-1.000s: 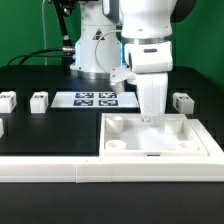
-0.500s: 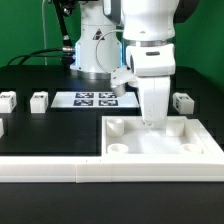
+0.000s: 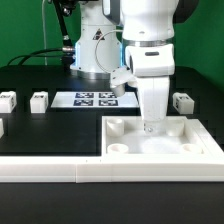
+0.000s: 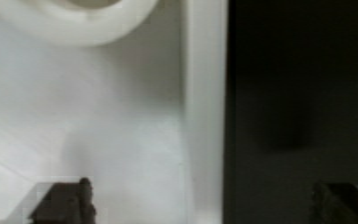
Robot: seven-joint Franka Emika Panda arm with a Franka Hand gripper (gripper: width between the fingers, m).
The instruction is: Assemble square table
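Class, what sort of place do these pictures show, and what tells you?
Probably a robotics lab: a white robot arm stands over a black table, and a marker board lies on it near a white table top and loose legs.

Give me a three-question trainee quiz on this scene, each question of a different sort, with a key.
1. True or false: the claw hangs over a rim of the square table top.
2. The marker board lies: A) inside the table top; B) flat on the black table, beyond the top in the exterior view; C) between the claw's jaws.
3. How many legs stand at the exterior view's right of the arm?
Key: 1 true; 2 B; 3 one.
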